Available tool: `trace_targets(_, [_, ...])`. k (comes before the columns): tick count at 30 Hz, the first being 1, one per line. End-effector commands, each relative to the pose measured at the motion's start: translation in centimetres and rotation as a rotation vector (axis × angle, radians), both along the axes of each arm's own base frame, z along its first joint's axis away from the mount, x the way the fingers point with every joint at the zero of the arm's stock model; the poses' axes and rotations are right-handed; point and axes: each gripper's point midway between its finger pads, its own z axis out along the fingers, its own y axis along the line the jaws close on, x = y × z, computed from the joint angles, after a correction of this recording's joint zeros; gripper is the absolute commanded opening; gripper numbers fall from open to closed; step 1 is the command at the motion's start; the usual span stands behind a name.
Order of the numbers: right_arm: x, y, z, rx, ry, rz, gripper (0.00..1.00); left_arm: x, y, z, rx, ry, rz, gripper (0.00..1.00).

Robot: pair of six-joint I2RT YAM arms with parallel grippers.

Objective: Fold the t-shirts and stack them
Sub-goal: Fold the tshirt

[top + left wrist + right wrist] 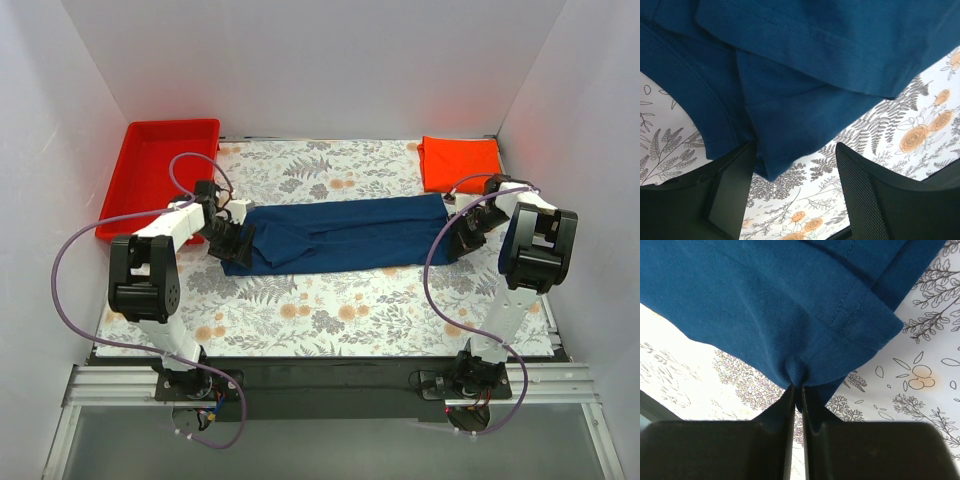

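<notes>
The navy blue t-shirt (340, 232) lies folded into a long strip across the middle of the table. My left gripper (232, 240) is open at its left end; a cloth corner (775, 150) hangs between the fingers (860, 190) without being pinched. My right gripper (462, 232) is shut on the hem at the right end (805, 365), the cloth bunched at the fingertips. The orange-red t-shirt (460, 163) lies folded square at the back right. The white print is hidden.
A red plastic tray (160, 170) stands at the back left, partly off the table. White walls close in the left, back and right sides. The floral tablecloth (330, 310) covers the table.
</notes>
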Motion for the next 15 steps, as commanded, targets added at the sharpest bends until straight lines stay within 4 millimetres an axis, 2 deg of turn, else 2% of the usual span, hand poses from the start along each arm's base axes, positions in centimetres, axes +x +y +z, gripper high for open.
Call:
trace_targets(1, [0.3, 0.0, 1.2, -0.001, -0.032, 0.003, 0.11, 1.4, 0.7, -0.1, 0.038, -0.04, 0.03, 0.64])
trace_targets(4, [0.3, 0.0, 1.2, -0.002, -0.029, 0.002, 0.02, 1.7, 0.7, 0.0, 0.04, -0.045, 0.034, 0.65])
trace_targets(9, [0.4, -0.2, 1.2, -0.01, -0.035, 0.008, 0.01, 1.3, 0.4, 0.3, 0.019, -0.04, 0.026, 0.63])
trace_targets(11, [0.4, -0.4, 1.2, -0.021, -0.038, 0.012, 0.01, 1.1, 0.2, 0.4, 0.002, -0.035, 0.019, 0.56])
trace_targets(12, [0.4, -0.6, 1.3, -0.035, -0.04, 0.014, 0.01, 1.2, 0.1, 0.8, -0.002, -0.045, 0.019, 0.46])
trace_targets(15, [0.6, -1.2, 1.6, -0.067, -0.059, 0.025, 0.01, 1.2, 0.4, 1.3, 0.01, -0.061, 0.013, 0.28])
